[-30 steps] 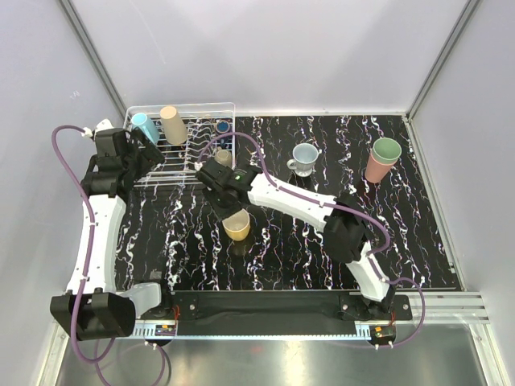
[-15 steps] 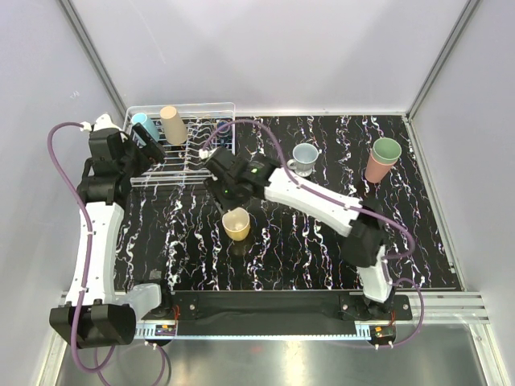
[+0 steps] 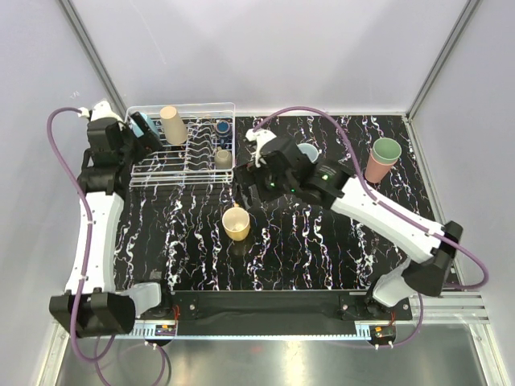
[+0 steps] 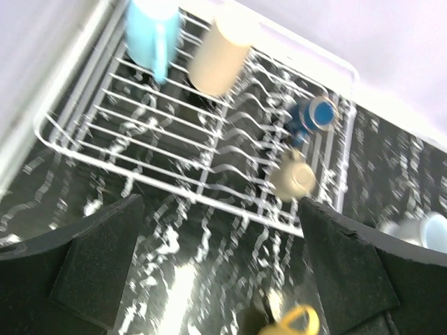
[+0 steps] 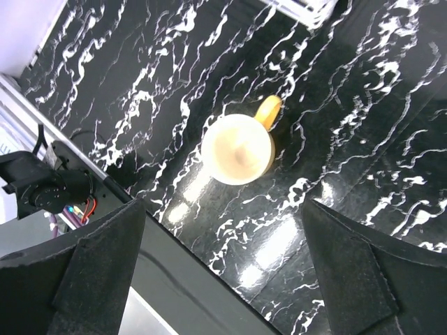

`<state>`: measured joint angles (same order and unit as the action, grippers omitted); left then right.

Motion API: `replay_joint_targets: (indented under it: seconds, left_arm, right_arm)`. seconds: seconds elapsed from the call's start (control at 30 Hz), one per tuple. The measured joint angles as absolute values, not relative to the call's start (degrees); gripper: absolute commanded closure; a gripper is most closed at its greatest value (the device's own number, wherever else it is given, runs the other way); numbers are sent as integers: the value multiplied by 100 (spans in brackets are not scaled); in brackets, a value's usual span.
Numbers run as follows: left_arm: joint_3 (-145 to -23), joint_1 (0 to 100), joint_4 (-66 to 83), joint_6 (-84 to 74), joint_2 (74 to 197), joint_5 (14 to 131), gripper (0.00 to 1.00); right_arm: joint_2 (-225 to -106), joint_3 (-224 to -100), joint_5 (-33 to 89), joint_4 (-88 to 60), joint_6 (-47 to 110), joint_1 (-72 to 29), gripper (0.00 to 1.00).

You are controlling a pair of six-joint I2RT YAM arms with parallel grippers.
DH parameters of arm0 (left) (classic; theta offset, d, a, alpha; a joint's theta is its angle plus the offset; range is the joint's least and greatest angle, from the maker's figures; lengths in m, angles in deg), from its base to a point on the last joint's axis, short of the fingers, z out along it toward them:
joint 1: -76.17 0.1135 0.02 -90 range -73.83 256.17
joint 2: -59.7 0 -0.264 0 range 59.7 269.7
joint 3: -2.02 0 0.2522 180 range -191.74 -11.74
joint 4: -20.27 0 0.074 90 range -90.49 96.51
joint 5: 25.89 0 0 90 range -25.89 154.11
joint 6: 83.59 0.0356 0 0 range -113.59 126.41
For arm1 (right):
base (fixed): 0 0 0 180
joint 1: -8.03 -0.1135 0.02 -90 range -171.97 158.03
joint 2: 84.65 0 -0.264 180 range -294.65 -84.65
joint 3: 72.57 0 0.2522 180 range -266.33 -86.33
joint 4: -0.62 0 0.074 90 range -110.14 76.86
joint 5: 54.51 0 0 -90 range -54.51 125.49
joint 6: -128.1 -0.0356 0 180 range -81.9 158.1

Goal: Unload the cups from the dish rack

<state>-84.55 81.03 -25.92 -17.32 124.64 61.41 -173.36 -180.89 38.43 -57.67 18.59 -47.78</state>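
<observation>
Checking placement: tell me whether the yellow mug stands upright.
Upright: the yellow mug rests on the table, round mouth facing up.

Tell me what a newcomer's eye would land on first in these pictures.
A yellow mug stands upright and alone near the middle of the black marbled table, the right tool open above it. In the far left corner the white dish rack holds a tan tumbler, a cyan mug, a navy mug and a grey-brown mug. Far right stands a pink-and-green tumbler stack.
</observation>
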Motion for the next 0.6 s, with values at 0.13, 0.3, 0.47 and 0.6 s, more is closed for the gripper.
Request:
replay_joint_targets:
  seconds: [0.13, 0.3, 0.47, 0.6]
  left_arm:
    - [-8757, 8109, -2364, -1552, 13083, 5745, 4]
    - [-9349, 8127, -2080, -1419, 14414, 5437, 9]
    - [-9859, 8184, -1929, -1353, 15658, 5195, 16]
    - [-10215, 8300, -1846, -1308, 16431, 5109, 20]
  right_arm:
    - [-16870, -17685, 3838, -5571, 1907, -4601, 0]
    - [-16313, -17193, 3788, -5398, 1964, -4262, 1]
    - [-16066, -16968, 3773, -5271, 2016, -3976, 0]
    - [-16066, -16885, 3716, -5151, 2058, -3908, 0]
